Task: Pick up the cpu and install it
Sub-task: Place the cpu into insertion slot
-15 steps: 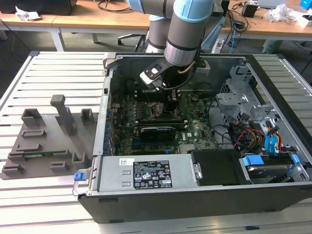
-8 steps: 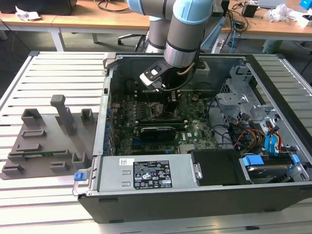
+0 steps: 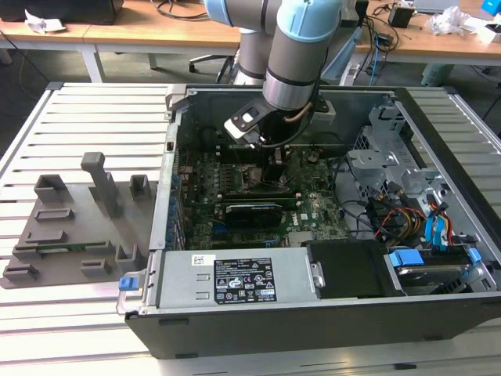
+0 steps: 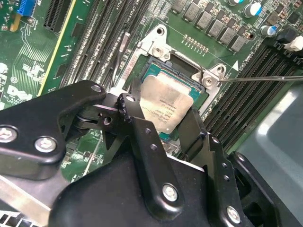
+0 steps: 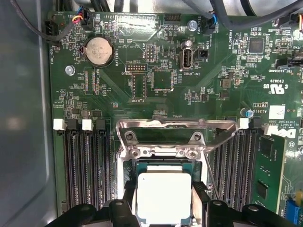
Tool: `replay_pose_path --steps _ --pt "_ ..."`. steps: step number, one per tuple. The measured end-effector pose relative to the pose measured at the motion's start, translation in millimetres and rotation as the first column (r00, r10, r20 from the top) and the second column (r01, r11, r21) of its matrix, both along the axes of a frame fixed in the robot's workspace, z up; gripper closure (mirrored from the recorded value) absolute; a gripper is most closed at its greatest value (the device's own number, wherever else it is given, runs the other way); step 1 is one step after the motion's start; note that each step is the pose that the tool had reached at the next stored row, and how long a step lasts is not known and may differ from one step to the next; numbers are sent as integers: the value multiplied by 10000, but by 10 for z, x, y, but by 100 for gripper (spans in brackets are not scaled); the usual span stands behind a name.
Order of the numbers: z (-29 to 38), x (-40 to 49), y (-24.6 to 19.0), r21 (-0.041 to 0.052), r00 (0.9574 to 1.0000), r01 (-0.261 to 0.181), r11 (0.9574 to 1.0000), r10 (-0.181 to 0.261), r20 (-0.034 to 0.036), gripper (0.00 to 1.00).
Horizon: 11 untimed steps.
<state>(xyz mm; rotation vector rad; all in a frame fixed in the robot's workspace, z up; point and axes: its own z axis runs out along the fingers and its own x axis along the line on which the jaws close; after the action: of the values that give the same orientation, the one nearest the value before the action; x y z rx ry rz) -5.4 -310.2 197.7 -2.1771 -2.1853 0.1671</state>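
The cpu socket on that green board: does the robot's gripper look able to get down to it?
Probably yes. The gripper, closed on the cpu, hangs right over the socket; the metal bracket is swung open and nothing lies across it.

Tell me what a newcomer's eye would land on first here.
First comes the light-blue robot arm, which hangs into the open computer case in the middle of the exterior view. In both wrist views, the black gripper clasps the silvery cpu by its sides, right over the open socket frame on the green motherboard.
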Motion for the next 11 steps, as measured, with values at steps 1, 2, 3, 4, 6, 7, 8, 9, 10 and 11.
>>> replay_pose_path --steps 1,2,3,4,6,7,8,9,10,11 --pt "-3 0 0 -1 10000 0 10000 0 0 45" --pt "-4 0 0 -2 10000 -1 10000 1 0 45" --pt "-4 0 0 -3 10000 0 10000 0 -1 45" --pt "-6 0 0 -1 10000 0 10000 0 0 45" --pt "-7 0 0 -1 10000 -1 10000 1 -1 45" --pt "-8 0 0 -1 10000 0 10000 0 0 45" --pt "-9 1 1 2 10000 0 10000 0 3 45" --pt "-10 1 1 3 10000 -1 10000 1 5 45" --pt "-11 1 1 5 10000 0 10000 0 3 45" --pt "-11 0 1 3 10000 0 10000 0 2 38"
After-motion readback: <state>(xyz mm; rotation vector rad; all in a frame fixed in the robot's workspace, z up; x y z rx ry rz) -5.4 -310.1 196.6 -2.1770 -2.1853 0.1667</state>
